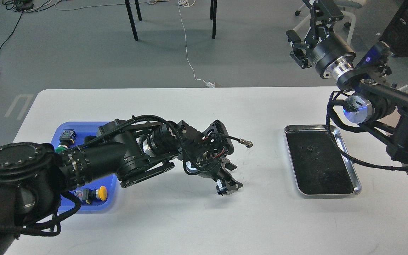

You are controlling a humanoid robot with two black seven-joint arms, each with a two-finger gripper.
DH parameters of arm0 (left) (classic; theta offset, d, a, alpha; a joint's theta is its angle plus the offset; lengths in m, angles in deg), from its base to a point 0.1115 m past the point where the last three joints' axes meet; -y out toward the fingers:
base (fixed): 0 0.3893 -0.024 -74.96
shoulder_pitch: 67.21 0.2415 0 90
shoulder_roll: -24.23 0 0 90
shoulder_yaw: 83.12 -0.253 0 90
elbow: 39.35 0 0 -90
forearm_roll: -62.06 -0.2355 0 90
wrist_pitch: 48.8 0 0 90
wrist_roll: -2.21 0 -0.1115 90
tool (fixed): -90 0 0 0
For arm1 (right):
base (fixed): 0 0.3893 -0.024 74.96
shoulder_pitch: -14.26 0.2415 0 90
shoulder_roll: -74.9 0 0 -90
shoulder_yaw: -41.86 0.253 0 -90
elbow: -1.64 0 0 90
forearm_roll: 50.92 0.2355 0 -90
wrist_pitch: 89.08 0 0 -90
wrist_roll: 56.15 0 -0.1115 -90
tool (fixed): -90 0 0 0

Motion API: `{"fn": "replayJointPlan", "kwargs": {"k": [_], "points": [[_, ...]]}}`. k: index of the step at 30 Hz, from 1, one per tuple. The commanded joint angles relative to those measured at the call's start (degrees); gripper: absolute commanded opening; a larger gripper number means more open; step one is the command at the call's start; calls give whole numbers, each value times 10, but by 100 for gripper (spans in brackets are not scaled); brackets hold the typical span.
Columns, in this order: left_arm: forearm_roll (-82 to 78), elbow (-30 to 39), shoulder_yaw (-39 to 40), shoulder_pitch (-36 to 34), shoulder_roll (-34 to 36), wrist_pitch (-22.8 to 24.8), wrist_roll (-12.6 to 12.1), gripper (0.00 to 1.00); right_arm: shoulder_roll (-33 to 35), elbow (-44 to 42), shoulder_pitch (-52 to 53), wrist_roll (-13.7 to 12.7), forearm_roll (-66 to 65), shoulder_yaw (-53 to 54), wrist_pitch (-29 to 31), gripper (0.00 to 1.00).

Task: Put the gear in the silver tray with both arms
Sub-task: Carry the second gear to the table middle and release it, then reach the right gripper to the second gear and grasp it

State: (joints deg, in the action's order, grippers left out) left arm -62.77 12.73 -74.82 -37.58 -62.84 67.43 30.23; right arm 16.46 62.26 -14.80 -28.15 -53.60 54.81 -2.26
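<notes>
Silver tray at right on white desk, a small dark gear lying on its floor toward the far end. Left claw low over desk centre, pointing down, fingers wide apart, holding nothing; blue tray with push-buttons beneath that arm. Right claw raised beyond desk's far right corner, fingers parted, holding nothing.

Silver tray: shiny metal, rect., rounded corners, raised rim, dark reflective floor. Flat on white table, right side. Small dark gear lies on floor nr far end.
</notes>
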Motion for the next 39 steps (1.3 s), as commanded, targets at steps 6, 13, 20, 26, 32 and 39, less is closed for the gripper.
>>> {"fn": "replayJointPlan", "kwargs": {"k": [6,13,20,26,32,39], "points": [[330,60,87,32,197,-3,0,99,80,47,-1,0,-138,-106,55,99],[712,117,256,210,276,-2,0,99,113,74,30,0,-484,-204,73,99],[839,117,436,373,264,3,0,99,50,72,149,0,-659,-410,74,99],[930,117,510,416,255,3,0,99,-70,69,220,0,-681,-509,74,99],[942,119,515,422,256,3,0,99,-188,28,245,0,-700,-587,69,98],[942,130,515,423,257,3,0,99,-243,12,238,0,-698,-630,38,92]]}}
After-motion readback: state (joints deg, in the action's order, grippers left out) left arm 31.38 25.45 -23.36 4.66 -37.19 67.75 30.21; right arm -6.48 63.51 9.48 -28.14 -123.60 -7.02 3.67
